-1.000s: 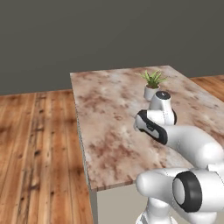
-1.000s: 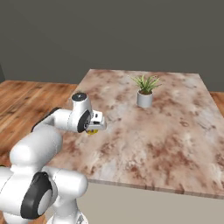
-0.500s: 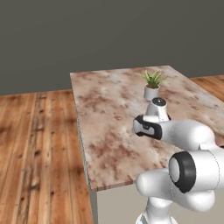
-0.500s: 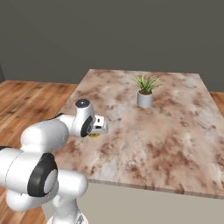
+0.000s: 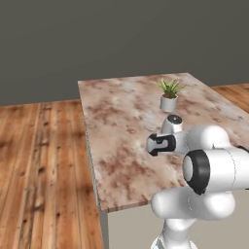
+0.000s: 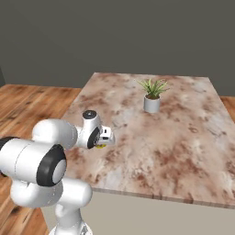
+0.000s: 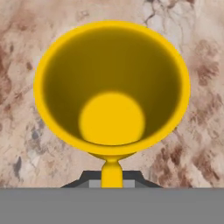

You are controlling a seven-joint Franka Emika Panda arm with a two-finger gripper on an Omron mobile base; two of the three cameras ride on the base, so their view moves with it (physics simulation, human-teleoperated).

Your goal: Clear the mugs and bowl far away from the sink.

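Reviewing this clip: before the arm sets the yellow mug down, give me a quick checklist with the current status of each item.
1. Pincer shut on the yellow mug: ok, gripped by its handle.
2. Mug empty: ok, bare yellow bottom visible.
3. Marble counter under the mug: ok, bare stone around it in the hand view.
4. Distance from the potted plant: ok, well apart.
5. Mug touching the counter: cannot tell.
6. Far from the sink: cannot tell.

Plain yellow mug (image 7: 112, 87) — empty, mouth toward the hand camera — above marbled counter (image 7: 26, 57).
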